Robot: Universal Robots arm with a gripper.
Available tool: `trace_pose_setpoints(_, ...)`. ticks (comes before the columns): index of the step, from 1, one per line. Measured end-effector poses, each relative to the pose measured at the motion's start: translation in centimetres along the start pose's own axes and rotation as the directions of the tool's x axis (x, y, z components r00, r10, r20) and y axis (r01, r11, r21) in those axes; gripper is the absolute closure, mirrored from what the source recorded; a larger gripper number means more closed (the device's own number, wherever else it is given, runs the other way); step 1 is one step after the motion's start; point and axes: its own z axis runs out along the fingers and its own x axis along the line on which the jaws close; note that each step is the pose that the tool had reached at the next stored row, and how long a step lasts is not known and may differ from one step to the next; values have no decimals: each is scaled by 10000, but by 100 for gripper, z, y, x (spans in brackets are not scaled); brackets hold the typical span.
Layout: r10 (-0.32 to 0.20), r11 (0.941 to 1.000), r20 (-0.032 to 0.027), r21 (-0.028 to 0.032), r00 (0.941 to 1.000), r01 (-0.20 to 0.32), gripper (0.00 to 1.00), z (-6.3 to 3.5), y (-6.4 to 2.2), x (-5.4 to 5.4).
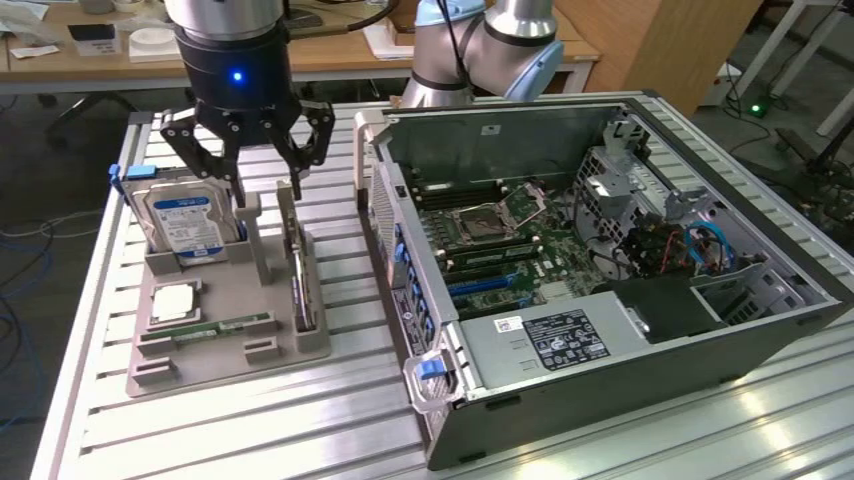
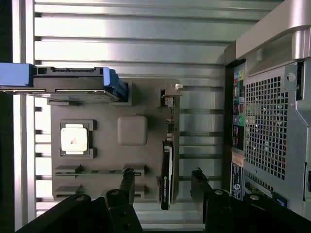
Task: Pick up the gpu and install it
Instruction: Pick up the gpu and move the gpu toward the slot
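the table (image 1: 200,430) is carrying the open computer case (image 1: 601,250), the grey holder (image 1: 254,295) is sitting beside it with the gpu (image 1: 302,280) standing on edge in its slot, and the fingers (image 2: 127,184) are hovering spread wide above the gpu, gripping nothing

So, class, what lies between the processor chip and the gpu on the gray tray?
Between the processor chip and the gpu, just a plain gray square of the tray, in the wrist view.
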Motion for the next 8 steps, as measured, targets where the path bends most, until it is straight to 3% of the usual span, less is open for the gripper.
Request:
trace_pose_setpoints(7,1,10000,0,1,10000,-1,40,40,-4,-9)
trace_pose_setpoints(8,-1,10000,1,0,10000,1,34,46,-7,-10)
